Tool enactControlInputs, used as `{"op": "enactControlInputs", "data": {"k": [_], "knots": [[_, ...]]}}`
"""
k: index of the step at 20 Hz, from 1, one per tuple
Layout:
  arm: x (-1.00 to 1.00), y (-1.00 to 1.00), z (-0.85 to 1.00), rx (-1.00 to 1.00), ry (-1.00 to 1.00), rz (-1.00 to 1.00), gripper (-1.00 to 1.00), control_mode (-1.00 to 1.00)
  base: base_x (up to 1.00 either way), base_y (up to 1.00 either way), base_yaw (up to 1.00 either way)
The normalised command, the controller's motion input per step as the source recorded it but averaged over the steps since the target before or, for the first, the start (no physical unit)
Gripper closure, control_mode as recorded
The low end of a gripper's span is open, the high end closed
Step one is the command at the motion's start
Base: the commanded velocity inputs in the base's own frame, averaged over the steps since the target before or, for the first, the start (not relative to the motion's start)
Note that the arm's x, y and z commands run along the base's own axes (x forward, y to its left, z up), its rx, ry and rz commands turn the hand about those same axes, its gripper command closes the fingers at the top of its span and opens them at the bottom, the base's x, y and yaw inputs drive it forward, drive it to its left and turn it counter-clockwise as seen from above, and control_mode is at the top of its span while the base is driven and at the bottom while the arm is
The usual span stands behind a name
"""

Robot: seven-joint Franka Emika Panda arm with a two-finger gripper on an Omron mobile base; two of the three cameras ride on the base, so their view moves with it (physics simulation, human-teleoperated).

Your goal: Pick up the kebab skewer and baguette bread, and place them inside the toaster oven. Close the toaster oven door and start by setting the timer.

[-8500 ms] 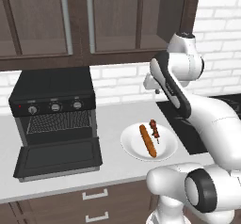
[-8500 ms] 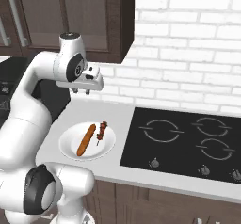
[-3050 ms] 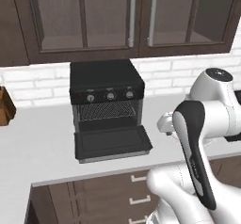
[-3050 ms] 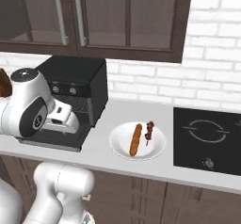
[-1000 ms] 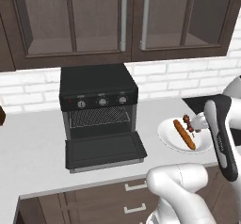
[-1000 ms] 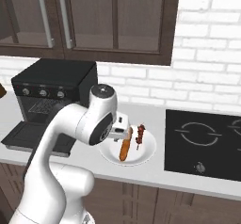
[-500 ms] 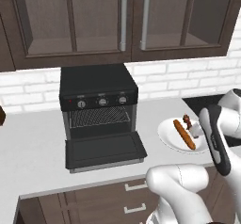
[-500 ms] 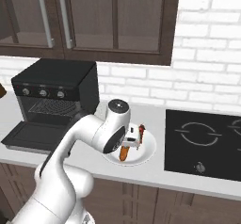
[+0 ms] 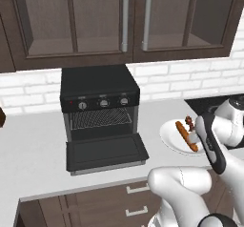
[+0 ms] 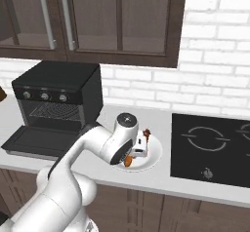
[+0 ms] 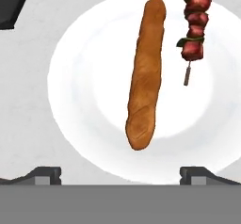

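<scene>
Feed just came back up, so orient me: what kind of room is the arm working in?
A rendered home kitchen, by the look of it: a black toaster oven on a pale counter, dark glass-front cabinets above, and a black cooktop beside the food plate.

White plate, black cooktop

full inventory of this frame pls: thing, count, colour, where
toaster oven: 1, black, on the counter against the brick wall
toaster oven door: 1, black, dropped open flat
plate: 1, white, on the counter right of the oven
baguette bread: 1, orange-brown, lying on the plate
kebab skewer: 1, red-brown chunks, on the plate beside the bread, apart from it
cooktop: 1, black, right of the plate
upper cabinets: dark brown, glass doors, above the oven
gripper: 1, open, over the plate
</scene>
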Motion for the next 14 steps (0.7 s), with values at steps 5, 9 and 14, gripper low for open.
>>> {"op": "enactControlInputs", "data": {"k": [5, 9, 14], "knots": [[0.18, -0.02, -0.35, 0.0, 0.0, 0.0, -1.0, -1.0, 0.0, 0.0, 0.0], [0.18, -0.09, -0.24, 0.0, 0.0, 0.0, -1.0, -1.0, 0.0, 0.0, 0.0], [0.28, -0.15, -0.23, 0.0, 0.0, 0.0, -1.0, -1.0, 0.0, 0.0, 0.0]]}}
